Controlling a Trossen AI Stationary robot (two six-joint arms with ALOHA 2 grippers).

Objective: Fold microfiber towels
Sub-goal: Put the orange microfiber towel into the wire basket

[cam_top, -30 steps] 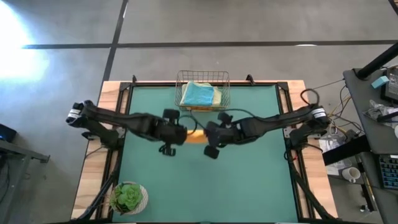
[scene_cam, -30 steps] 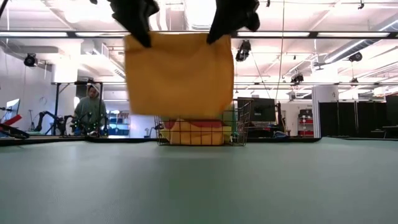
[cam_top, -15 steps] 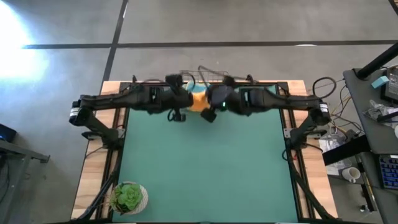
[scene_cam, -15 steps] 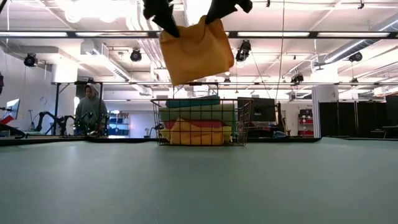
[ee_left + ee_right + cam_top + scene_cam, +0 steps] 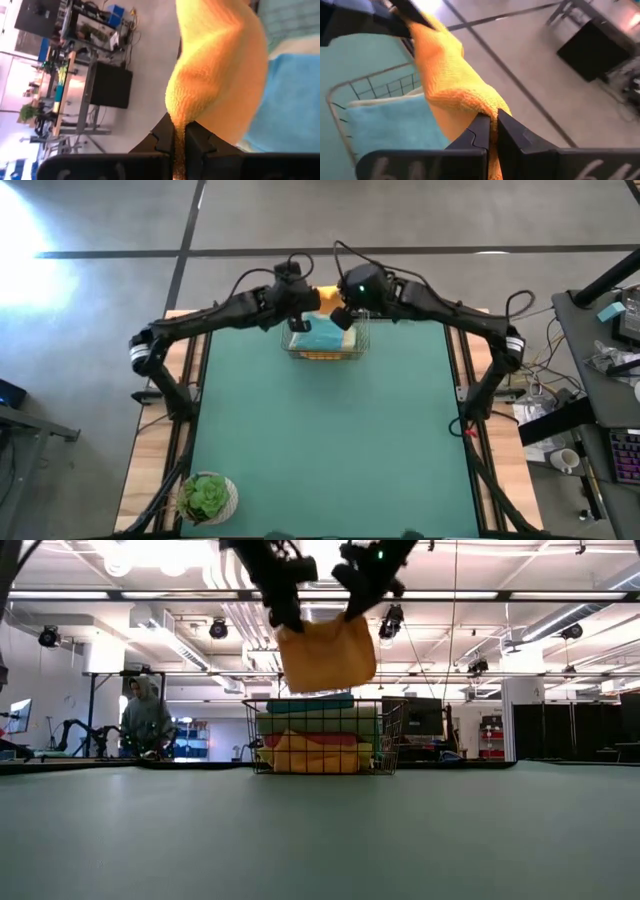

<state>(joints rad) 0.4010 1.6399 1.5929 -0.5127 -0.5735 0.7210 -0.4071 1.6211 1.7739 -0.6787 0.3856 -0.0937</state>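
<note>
a robotics lab or workshop: bare concrete floor (image 5: 400,220) with dark seams, open ceiling with ducts (image 5: 235,625) and strip lights (image 5: 520,595), workbenches (image 5: 600,380) cluttered with cables and gear, more robot arms (image 5: 75,730) on a far bench, a person (image 5: 147,718) working there, dark cabinets (image 5: 575,730) along the wall.

Orange towel (image 5: 326,652) hanging above stacked towels (image 5: 318,732).

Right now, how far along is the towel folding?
Done: teal towel lies folded atop the stack in the basket. In hand: left gripper and right gripper both grip a folded orange towel above it. Left: putting it in.
</note>
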